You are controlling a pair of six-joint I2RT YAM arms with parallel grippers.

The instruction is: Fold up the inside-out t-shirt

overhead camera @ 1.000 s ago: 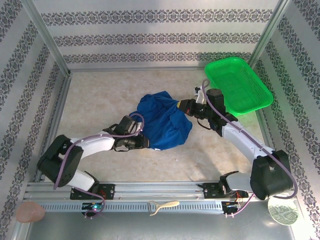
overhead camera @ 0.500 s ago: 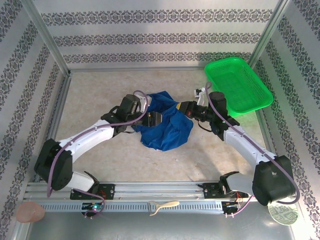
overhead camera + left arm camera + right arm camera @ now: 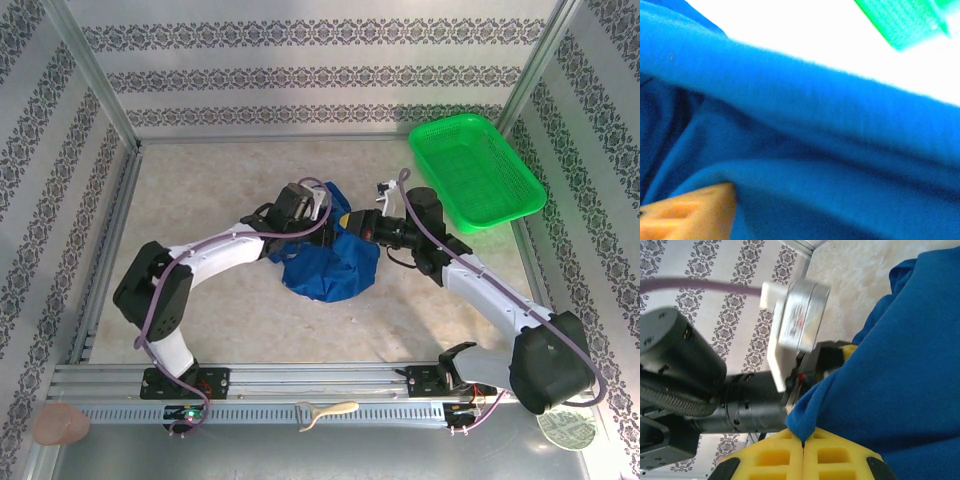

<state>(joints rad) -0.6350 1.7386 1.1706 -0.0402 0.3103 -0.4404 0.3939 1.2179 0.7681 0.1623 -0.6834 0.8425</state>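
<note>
Now R jaws pinch soft bunched blue t-shirt (image 3: 330,268); L jaws: can't tell.

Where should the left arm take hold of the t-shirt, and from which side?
Probably the raised part of the t-shirt just beside the right gripper, coming from the left above the table: the shirt lies bunched, that part hangs free, and the right gripper pinches the far fold.
</note>
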